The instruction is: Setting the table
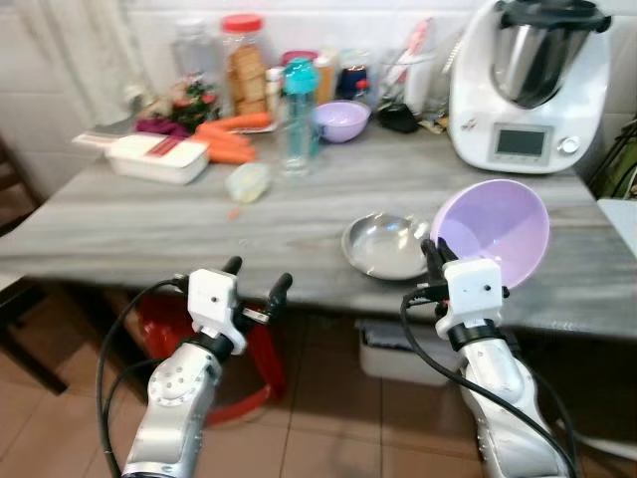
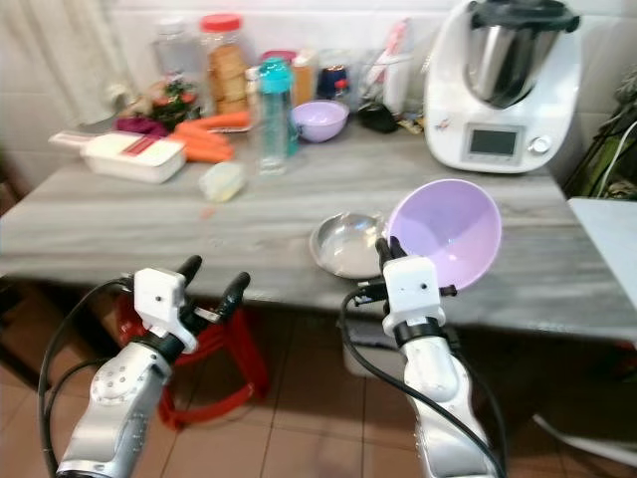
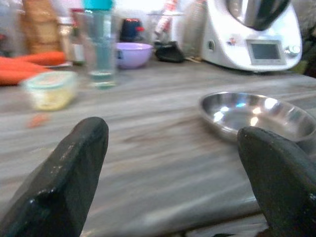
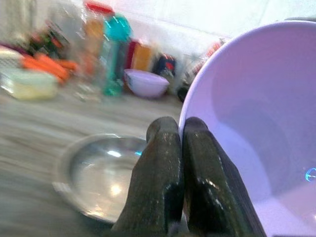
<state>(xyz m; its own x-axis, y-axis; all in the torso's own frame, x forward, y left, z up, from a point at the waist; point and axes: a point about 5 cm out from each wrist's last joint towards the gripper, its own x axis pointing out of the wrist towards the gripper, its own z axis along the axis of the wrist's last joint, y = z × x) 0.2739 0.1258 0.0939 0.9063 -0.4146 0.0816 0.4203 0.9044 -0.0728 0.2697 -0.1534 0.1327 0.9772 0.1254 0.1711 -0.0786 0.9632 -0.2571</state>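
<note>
So the right gripper (image 1: 435,251) has its fingers pinched tight on the rim of the lilac bowl (image 1: 495,230), holding it tilted just right of the steel dish (image 1: 386,246) at the near table edge (image 1: 249,289). The left gripper (image 1: 256,277) sits spread wide, holding nothing, left of the dish. I'd level the bowl before lowering it. Plenty of bare wood behind the dish; clutter and the white cooker (image 1: 532,85) sit farther back.

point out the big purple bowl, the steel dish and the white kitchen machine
large purple plastic bowl (image 1: 503,224), left eye view, on its inner wall
shallow round stainless steel dish (image 1: 383,249), left eye view, on its inside bottom
white kitchen machine with steel jug (image 1: 523,139), left eye view, on its front display panel
</note>
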